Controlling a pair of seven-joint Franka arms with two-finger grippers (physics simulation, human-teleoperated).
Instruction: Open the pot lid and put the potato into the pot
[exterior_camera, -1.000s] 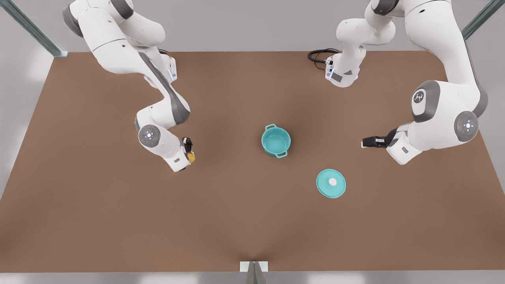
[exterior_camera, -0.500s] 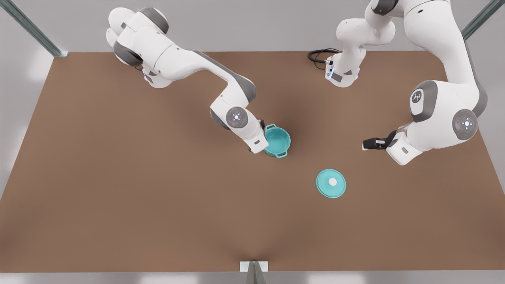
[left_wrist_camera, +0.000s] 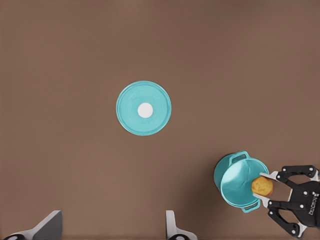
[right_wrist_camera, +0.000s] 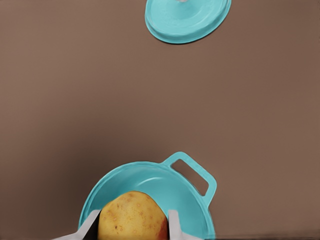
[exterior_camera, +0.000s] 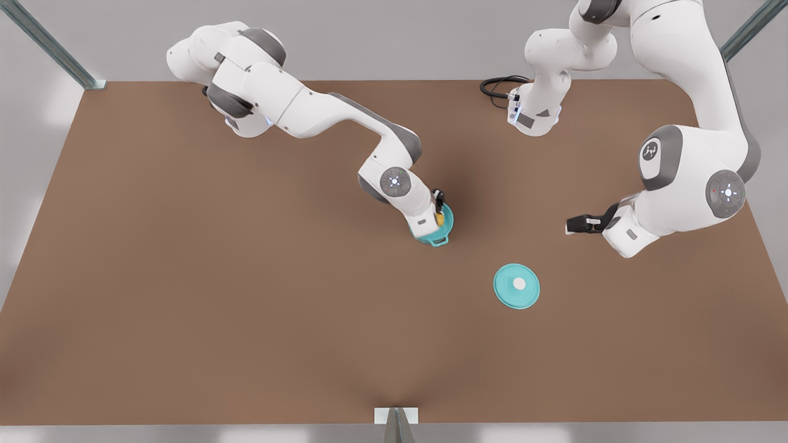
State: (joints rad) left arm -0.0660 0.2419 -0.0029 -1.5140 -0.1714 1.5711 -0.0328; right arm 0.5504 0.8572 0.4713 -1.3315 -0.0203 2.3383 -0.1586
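Directly over the pot [exterior_camera: 431,229], the right gripper [exterior_camera: 438,209] clamped the potato [right_wrist_camera: 132,216]; the left gripper [exterior_camera: 575,224], well away from the pot, waited, fingers parted.

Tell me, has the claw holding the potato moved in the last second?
Yes. The right gripper, shut on the potato, swung toward the front view's right, over the pot.

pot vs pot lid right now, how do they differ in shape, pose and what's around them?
1. The pot is a deep open bowl with loop handles; the pot lid is a flat disc with a white centre knob.
2. The pot has the right gripper above it, shut on the potato; the pot lid lies alone, with the left gripper waiting off to one side.
3. The pot is partly hidden by the arm in the front view; the pot lid is fully visible.

Both are teal, round, resting on the table.
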